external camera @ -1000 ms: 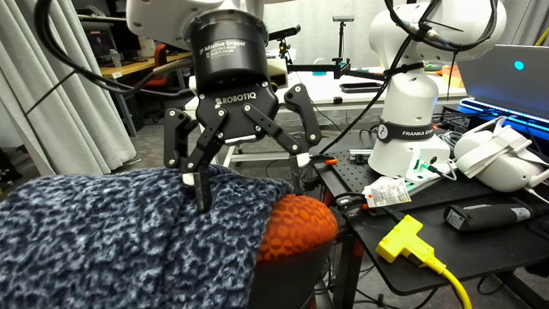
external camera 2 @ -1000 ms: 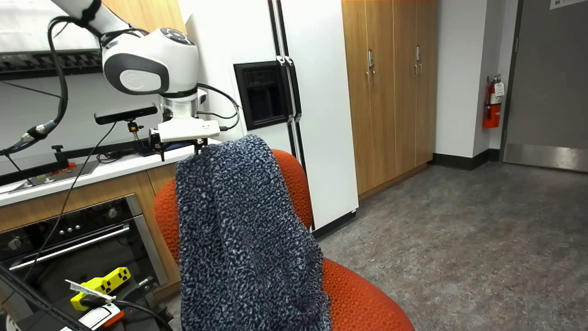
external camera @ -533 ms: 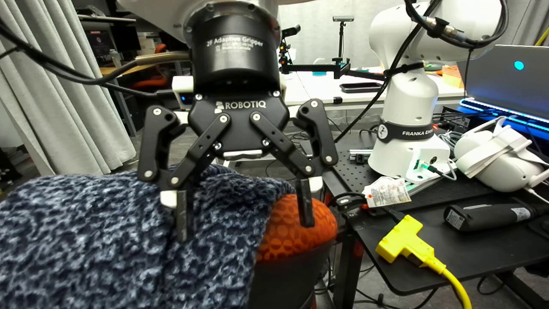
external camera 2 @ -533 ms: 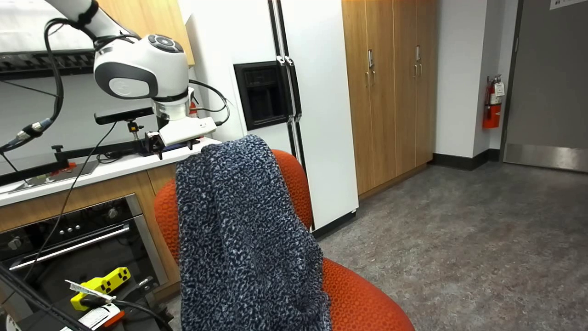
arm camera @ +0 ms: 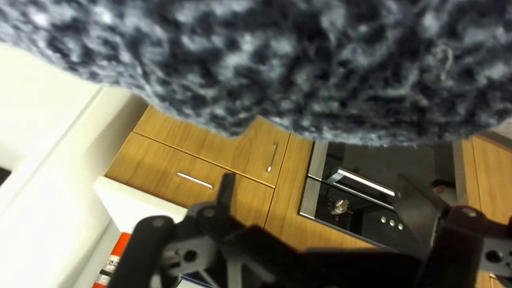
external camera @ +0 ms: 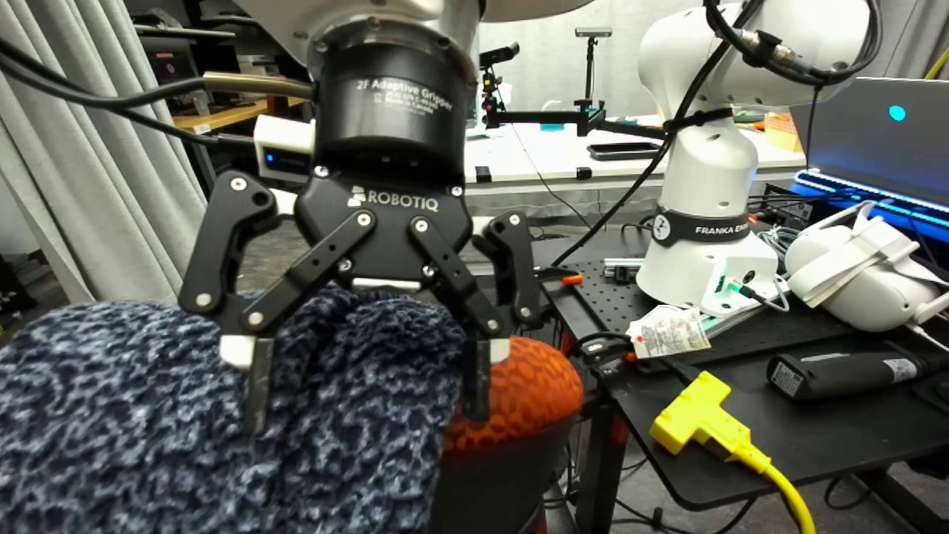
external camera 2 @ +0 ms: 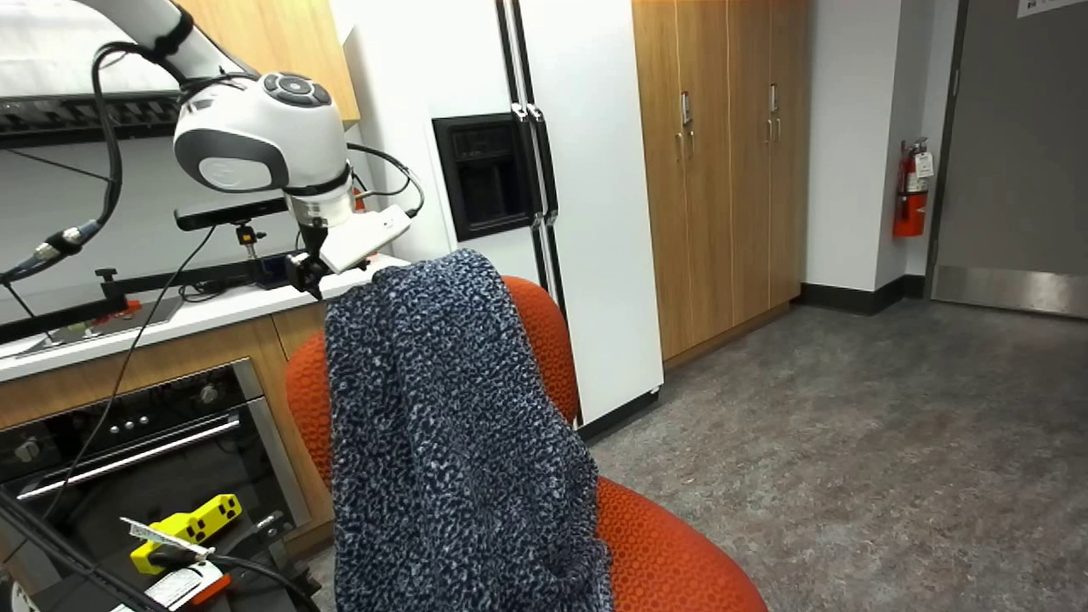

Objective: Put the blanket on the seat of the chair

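The blanket [external camera: 148, 423], dark navy with whitish speckles, hangs over the back of the orange-red chair [external camera: 534, 393]. In an exterior view it drapes down the front of the chair back, and its lower part [external camera 2: 476, 476] reaches the chair's seat [external camera 2: 671, 552]. My gripper [external camera: 366, 415] is open and empty on the rear side of the chair back. In that view its fingers overlap the blanket's top and the bare orange corner. In the wrist view the blanket [arm camera: 280, 72] fills the top, and the open fingers [arm camera: 316, 182] hold nothing. I cannot tell whether they touch the blanket.
A black table [external camera: 778, 445] beside the chair bears the robot base [external camera: 697, 222], a yellow power splitter [external camera: 700, 415] and a white headset [external camera: 860, 274]. A counter with an oven [external camera 2: 153, 433] and a white fridge [external camera 2: 586, 212] stand beyond the chair.
My gripper has come away from the chair back towards a camera and shifted left in that view, and its wrist has tilted. The fingers stay open. The blanket has not visibly moved.
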Motion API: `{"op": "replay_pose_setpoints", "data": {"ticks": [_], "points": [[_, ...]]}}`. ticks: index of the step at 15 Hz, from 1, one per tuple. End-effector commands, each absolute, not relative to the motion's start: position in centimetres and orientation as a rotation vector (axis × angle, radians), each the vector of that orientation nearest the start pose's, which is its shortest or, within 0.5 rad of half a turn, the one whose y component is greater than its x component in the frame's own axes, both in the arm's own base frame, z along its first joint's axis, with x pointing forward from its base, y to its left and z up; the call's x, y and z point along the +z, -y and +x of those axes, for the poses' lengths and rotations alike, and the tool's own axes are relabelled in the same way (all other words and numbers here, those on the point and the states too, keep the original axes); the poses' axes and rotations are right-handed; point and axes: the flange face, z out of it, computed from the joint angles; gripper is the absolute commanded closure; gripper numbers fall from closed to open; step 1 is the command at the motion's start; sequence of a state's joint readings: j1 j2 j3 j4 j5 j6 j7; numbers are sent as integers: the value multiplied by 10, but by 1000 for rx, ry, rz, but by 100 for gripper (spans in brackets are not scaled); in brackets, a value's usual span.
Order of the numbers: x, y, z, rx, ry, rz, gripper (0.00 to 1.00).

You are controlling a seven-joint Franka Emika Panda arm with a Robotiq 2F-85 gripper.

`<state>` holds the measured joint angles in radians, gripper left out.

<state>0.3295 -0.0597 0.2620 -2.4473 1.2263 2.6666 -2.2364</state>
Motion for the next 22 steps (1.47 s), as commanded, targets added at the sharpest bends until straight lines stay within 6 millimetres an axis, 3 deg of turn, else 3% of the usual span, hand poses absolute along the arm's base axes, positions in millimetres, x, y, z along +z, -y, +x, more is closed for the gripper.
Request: {"op": "replay_pose_setpoints", "data": {"ticks": [1, 6, 7, 9, 18, 22], "points": [[334, -237, 445, 1107, -2438, 1929, 0], [333, -222, 463, 1094, -2297, 1943, 2], [333, -221, 464, 1091, -2279, 1949, 25], [332, -221, 466, 1092, -2251, 1965, 31], [339, -221, 473, 1153, -2176, 1982, 98], [348, -219, 476, 1230, -2109, 1961, 98]]}}
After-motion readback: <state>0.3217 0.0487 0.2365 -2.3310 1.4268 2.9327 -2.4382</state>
